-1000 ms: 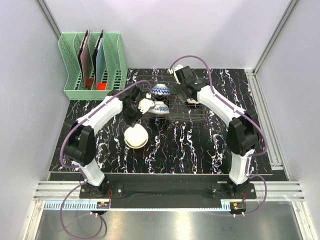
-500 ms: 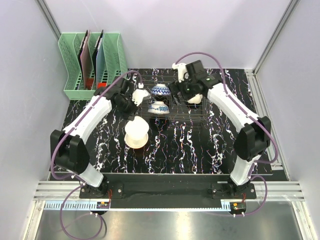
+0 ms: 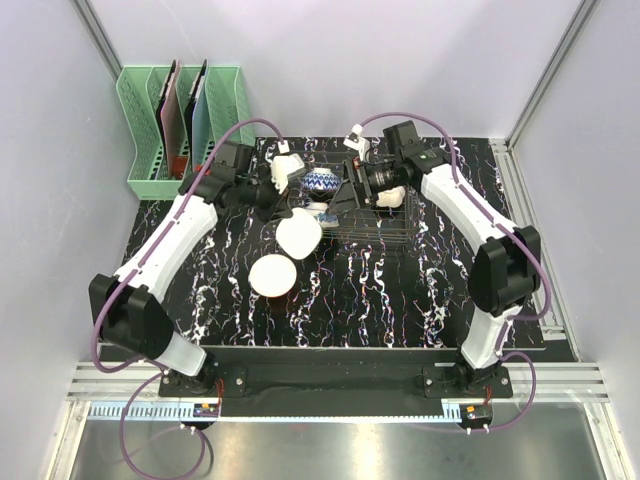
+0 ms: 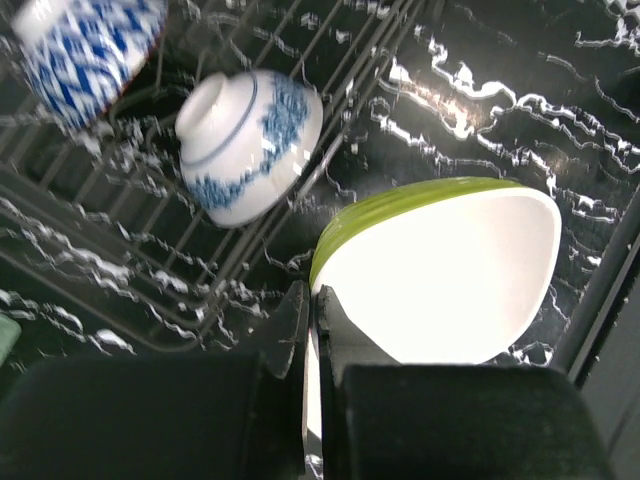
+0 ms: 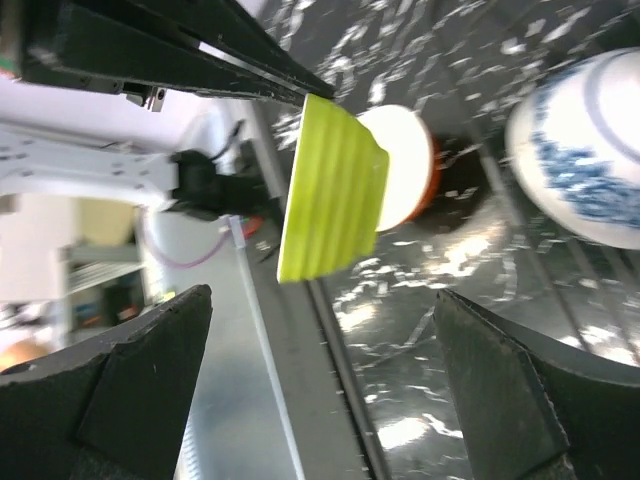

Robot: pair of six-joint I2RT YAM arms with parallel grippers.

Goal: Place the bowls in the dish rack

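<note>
My left gripper (image 3: 283,211) (image 4: 315,300) is shut on the rim of the lime green bowl (image 3: 298,235) (image 4: 440,270), which hangs tilted just in front of the dish rack (image 3: 385,226) (image 4: 120,300). Two blue-patterned bowls (image 3: 322,181) (image 4: 250,145) (image 4: 85,50) lie in the rack. An orange bowl (image 3: 272,275) (image 5: 408,170) sits on the table below. My right gripper (image 3: 340,197) (image 5: 320,385) hovers over the rack, open and empty, facing the green bowl (image 5: 335,185). A white bowl (image 3: 390,197) lies in the rack under the right wrist.
A tall mint-green slotted holder (image 3: 185,130) with flat boards stands at the back left, on the black marbled mat (image 3: 400,290). Metal rails (image 3: 520,200) border the mat on the right and front.
My left gripper has lifted the lime green bowl off the orange bowl and carried it up and right toward the rack. My right gripper has opened wider and swung left toward it.
</note>
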